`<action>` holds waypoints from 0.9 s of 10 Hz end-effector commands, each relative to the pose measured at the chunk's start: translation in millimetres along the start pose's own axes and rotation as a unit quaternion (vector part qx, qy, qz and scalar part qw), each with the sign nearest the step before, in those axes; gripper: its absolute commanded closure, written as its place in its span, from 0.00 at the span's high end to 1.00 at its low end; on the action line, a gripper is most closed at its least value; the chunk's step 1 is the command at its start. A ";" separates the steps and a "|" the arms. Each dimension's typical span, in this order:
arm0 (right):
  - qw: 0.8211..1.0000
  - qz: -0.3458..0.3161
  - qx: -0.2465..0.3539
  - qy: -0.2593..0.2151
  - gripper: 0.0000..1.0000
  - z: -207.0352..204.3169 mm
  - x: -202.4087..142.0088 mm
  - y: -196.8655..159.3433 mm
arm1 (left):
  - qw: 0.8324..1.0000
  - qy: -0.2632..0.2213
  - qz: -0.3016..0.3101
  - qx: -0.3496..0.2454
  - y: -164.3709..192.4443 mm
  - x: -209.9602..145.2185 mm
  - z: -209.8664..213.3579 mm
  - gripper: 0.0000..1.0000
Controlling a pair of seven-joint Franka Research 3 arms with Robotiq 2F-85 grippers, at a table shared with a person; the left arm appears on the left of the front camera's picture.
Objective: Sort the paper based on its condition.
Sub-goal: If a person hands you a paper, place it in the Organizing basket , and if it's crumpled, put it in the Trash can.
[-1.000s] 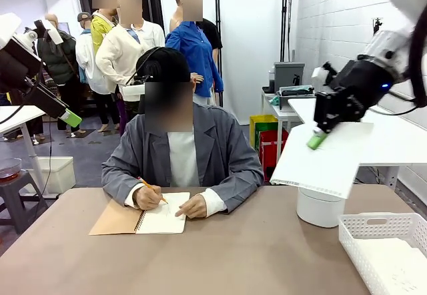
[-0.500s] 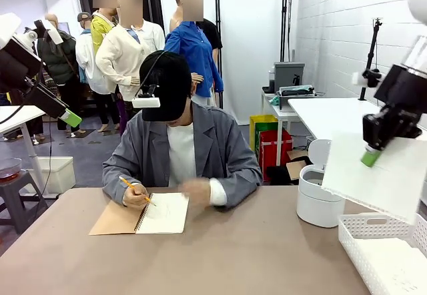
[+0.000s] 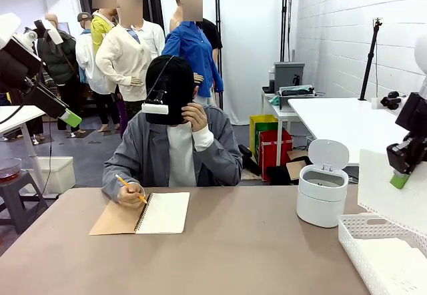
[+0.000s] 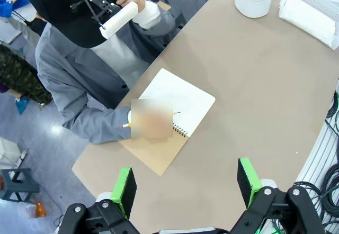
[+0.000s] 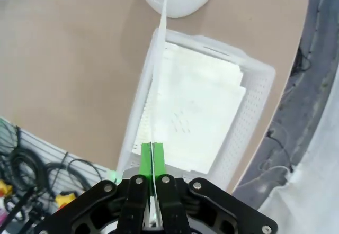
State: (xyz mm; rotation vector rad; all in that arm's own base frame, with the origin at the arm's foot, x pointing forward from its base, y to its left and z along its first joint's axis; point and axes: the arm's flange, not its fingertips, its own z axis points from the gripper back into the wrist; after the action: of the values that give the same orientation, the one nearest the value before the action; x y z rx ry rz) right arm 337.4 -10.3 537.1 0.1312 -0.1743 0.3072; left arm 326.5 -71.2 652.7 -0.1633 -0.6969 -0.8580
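Our right hand (image 3: 399, 179) is pinched shut on a smooth sheet of paper (image 3: 387, 200), which hangs just above the white mesh basket (image 3: 352, 240). More flat sheets (image 5: 196, 107) lie inside that basket. A white bin (image 3: 322, 198) with its lid up stands on the desk (image 3: 253, 255) just beside the basket. Our left hand (image 3: 69, 117) is raised well apart from the basket, fingers spread wide and holding nothing.

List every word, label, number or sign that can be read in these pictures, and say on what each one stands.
No text is legible.
Stacked sheets in the basket: faint grey marks, too small to read.
Notebook page: a tiny pencil mark, not readable.
Held sheet in the right claw: blank on the visible side.
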 end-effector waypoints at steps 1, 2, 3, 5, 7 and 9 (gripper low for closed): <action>1.000 -0.024 0.005 -0.008 0.00 -4.2 -5.2 2.6 | 1.000 -0.002 0.001 -0.001 0.4 -0.6 0.4 1.00; 1.000 0.000 0.000 0.000 0.00 0.0 0.0 0.0 | 1.000 -0.002 0.001 -0.001 0.4 -0.6 0.4 1.00; 1.000 0.000 0.000 0.000 0.00 0.0 0.0 0.0 | 1.000 -0.002 0.001 -0.001 0.4 -0.6 0.4 1.00; 1.000 0.000 0.000 0.000 0.00 0.0 0.0 0.0 | 1.000 -0.002 0.001 -0.001 0.4 -0.6 0.4 1.00; 1.000 0.000 0.003 0.004 0.00 -13.3 -3.8 -0.1 | 1.000 -0.002 0.001 -0.001 0.4 -0.6 0.4 1.00; 1.000 -0.008 0.025 0.012 0.00 -28.1 -10.8 -3.1 | 1.000 -0.002 0.001 -0.001 0.4 -0.6 0.4 1.00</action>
State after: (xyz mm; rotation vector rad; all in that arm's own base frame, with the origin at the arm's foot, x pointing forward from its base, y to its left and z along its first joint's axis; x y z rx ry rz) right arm 333.2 -11.4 518.9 0.1589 -0.1442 0.3013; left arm 326.5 -71.2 652.7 -0.1633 -0.6969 -0.8580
